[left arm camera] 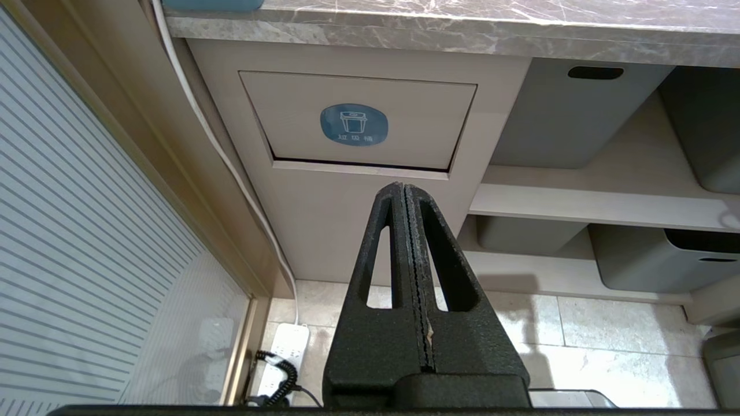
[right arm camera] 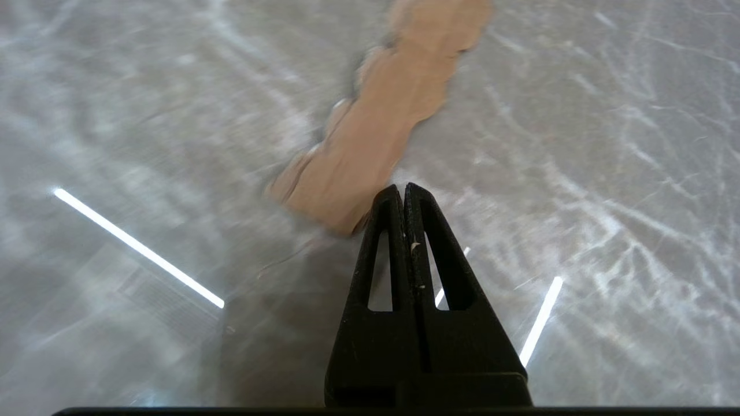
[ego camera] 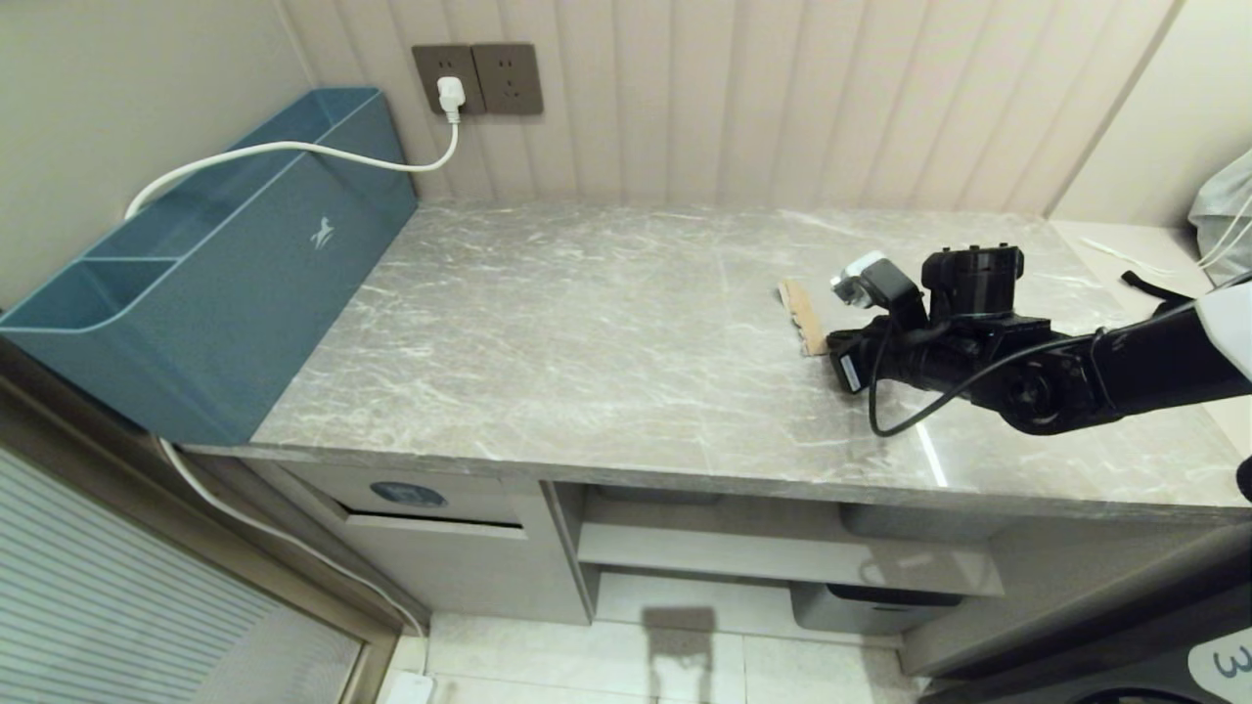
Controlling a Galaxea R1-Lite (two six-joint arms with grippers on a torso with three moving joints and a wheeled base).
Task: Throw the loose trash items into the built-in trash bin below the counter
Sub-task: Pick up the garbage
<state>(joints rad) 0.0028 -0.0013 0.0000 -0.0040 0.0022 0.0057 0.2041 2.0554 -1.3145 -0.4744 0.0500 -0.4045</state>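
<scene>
One torn brown cardboard scrap (ego camera: 802, 315) lies flat on the grey marble counter (ego camera: 587, 323), right of centre. My right gripper (right arm camera: 403, 189) hovers over the counter at the scrap's (right arm camera: 381, 121) near end, shut with nothing in it; in the head view the arm reaches in from the right, its gripper (ego camera: 831, 344) just beside the scrap. The built-in trash bin (left arm camera: 358, 121) is the beige flap with a round blue sticker below the counter's left part, its flap (ego camera: 430, 499) closed. My left gripper (left arm camera: 404, 188) is parked low before that flap, shut and empty.
A long blue-teal box (ego camera: 225, 264) stands along the counter's left side, with a white cable (ego camera: 293, 149) running over it to a wall socket. Grey tubs (left arm camera: 572, 115) fill the shelves right of the bin. A power strip (left arm camera: 283, 352) lies on the floor.
</scene>
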